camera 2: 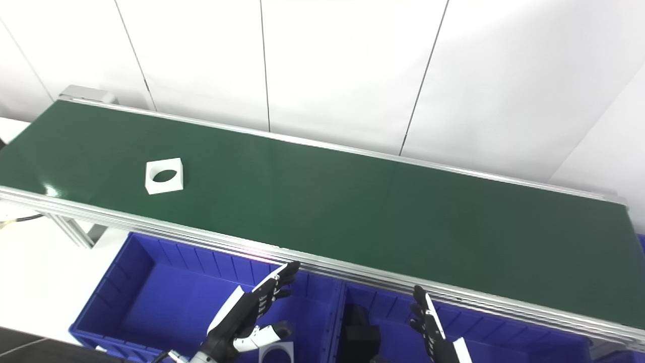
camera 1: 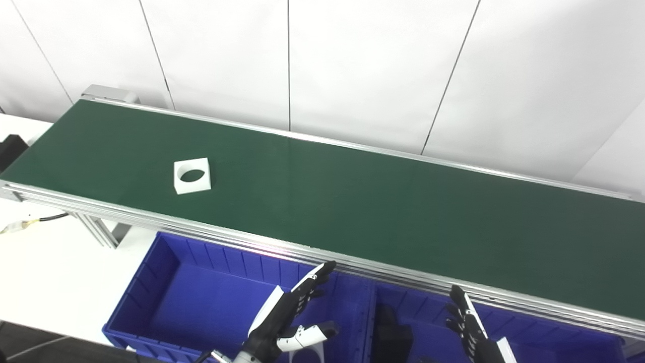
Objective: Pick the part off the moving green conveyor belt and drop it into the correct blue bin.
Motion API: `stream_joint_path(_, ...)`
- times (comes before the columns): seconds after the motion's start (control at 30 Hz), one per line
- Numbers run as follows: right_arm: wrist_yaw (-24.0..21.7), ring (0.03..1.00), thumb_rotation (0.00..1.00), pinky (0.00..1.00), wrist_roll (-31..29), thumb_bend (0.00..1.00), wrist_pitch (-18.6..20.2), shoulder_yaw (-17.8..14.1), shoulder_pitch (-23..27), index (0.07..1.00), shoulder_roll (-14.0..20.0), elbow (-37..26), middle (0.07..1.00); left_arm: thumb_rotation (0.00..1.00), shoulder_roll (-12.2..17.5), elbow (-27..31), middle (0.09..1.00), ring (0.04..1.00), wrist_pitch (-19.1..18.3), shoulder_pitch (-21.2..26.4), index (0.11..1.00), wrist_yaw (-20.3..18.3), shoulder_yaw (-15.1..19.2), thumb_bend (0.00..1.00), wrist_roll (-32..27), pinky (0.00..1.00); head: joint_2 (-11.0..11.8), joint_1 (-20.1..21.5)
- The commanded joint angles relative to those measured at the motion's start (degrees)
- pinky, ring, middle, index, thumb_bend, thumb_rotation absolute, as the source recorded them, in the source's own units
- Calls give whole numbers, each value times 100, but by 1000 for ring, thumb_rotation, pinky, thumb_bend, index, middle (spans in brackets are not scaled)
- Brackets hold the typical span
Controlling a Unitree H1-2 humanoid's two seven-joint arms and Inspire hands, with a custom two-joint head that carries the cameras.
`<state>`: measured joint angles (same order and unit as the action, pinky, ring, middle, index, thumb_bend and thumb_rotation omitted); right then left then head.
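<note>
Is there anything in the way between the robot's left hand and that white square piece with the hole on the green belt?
Nothing visible. The left hand hangs open over the left blue bin; only the belt's metal rail and bare green belt separate it from the white part.

The part (camera 1: 192, 175) lies on the conveyor belt (camera 1: 352, 201) toward its left end, nearer the front rail than the back, with the wall panels (camera 1: 352, 65) behind the belt. Below the front rail two bins stand side by side, the left bin (camera 1: 166, 282) and the right bin (camera 1: 433, 335) touching along a shared wall. The left hand (camera 1: 287, 317) hangs over the left bin's right part, the right hand (camera 1: 471, 325) over the right bin, both well apart from the part.
</note>
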<state>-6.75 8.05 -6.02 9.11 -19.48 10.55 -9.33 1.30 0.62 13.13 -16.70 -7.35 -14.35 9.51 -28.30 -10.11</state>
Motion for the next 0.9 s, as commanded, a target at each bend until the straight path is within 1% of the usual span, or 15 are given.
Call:
stream_joint_path(0.0, 34, 949, 469, 880, 32, 761, -425, -26, 74, 1000, 21, -32, 979, 720, -22, 35, 961, 948, 249, 115, 928, 60, -4, 876, -21, 891, 7, -2)
stream_joint_path(0.17, 40, 945, 479, 878, 45, 764, -424, -32, 128, 1000, 0, 38, 981, 703, -25, -55, 963, 948, 296, 169, 926, 25, 34, 886, -164, 893, 35, 23)
stream_joint_path(0.3, 32, 949, 453, 885, -59, 764, -453, -46, 175, 1000, -47, 98, 978, 708, -21, -61, 964, 945, 368, 210, 924, 34, 70, 896, -233, 886, 56, 87)
stream_joint_path(0.4, 6, 949, 450, 885, -111, 763, -515, -43, 225, 1000, -54, 191, 978, 713, -22, -101, 956, 932, 532, 272, 922, 63, 110, 882, -248, 864, 75, 116)
stream_joint_path(0.5, 31, 942, 445, 881, -99, 768, -621, -41, 267, 1000, -69, 282, 969, 716, -3, -28, 945, 922, 574, 314, 925, 40, 140, 867, -283, 858, 88, 142)
stream_joint_path(0.67, 91, 930, 467, 873, 22, 788, -687, -25, 315, 1000, -115, 324, 957, 712, 99, 373, 927, 906, 520, 417, 925, -34, 228, 843, -408, 841, 85, 223)
stream_joint_path(0.8, 95, 920, 465, 864, 5, 793, -723, -20, 355, 1000, -163, 365, 952, 733, 222, 677, 942, 915, 469, 543, 935, -104, 292, 819, -450, 840, 70, 277)
stream_joint_path(0.87, 94, 921, 466, 867, -17, 805, -723, -21, 377, 1000, -191, 379, 951, 747, 312, 870, 948, 920, 350, 641, 940, -136, 343, 828, -441, 843, 63, 303)
